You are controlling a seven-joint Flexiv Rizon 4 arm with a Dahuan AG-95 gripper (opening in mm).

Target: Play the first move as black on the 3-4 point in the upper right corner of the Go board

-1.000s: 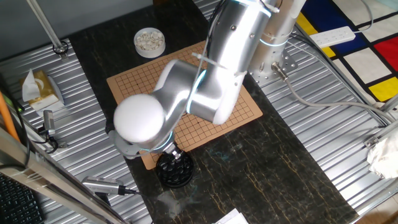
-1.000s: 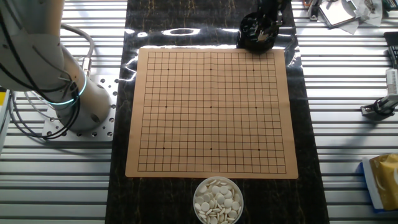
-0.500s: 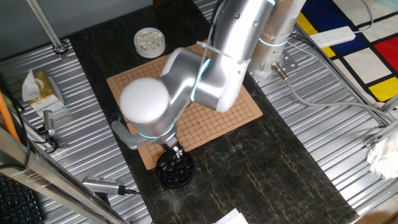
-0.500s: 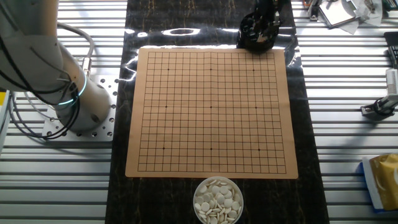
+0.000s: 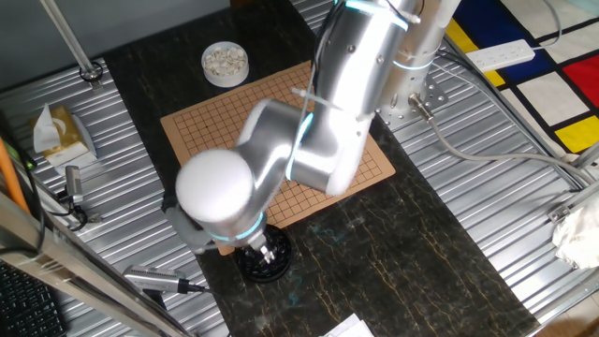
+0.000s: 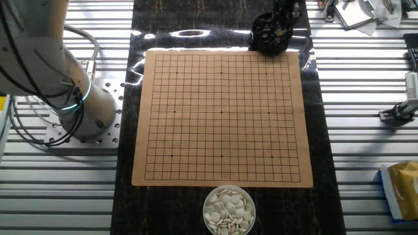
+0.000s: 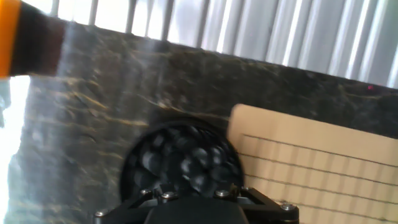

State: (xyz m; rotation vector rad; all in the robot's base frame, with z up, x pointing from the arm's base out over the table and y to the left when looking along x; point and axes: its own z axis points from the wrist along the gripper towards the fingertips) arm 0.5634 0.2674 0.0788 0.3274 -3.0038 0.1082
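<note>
The black bowl (image 5: 263, 260) of glossy black stones stands on the dark mat just off one corner of the wooden Go board (image 5: 201, 122). It also shows in the other fixed view (image 6: 269, 38) and fills the lower middle of the hand view (image 7: 180, 160). My gripper (image 5: 268, 248) hangs over the bowl with its tip just above the stones (image 6: 281, 25). The fingers show over the bowl; the jaws stand partly open and no stone is held. The board's grid (image 6: 222, 114) is bare; no stone lies on any crossing.
A white bowl (image 6: 228, 209) of whitish stones stands at the board's opposite edge (image 5: 225, 63). The robot base (image 6: 81, 111) stands beside the board. A tissue box (image 5: 61, 131) and tools (image 5: 159, 278) lie on the ribbed metal table.
My hand has moved a little sideways over the black bowl, at about the same height. The board and both bowls have not moved.
</note>
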